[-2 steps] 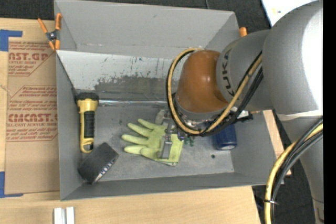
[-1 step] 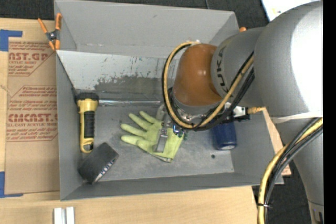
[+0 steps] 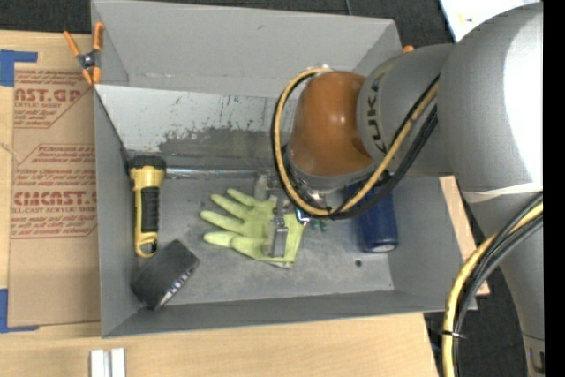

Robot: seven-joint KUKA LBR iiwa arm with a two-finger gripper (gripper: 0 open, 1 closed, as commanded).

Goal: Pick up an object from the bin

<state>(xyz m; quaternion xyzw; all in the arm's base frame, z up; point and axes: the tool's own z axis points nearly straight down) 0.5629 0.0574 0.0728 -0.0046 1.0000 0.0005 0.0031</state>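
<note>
A yellow-green rubber glove [image 3: 237, 223] lies flat in the middle of the bin floor, its fingers pointing left. My gripper [image 3: 273, 212] is down at the glove's cuff end and stands open. One finger [image 3: 263, 187] is just beyond the glove's far edge and the other finger [image 3: 282, 237] rests by its near edge, so the cuff lies between them. A dark blue can [image 3: 378, 225] lies to the right of the gripper, partly hidden by the arm.
A yellow flashlight with a black grip [image 3: 146, 209] lies along the left wall. A black, wedge-shaped thing [image 3: 165, 273] sits in the front left corner. The arm with its orange cover and cables hangs over the bin's right half.
</note>
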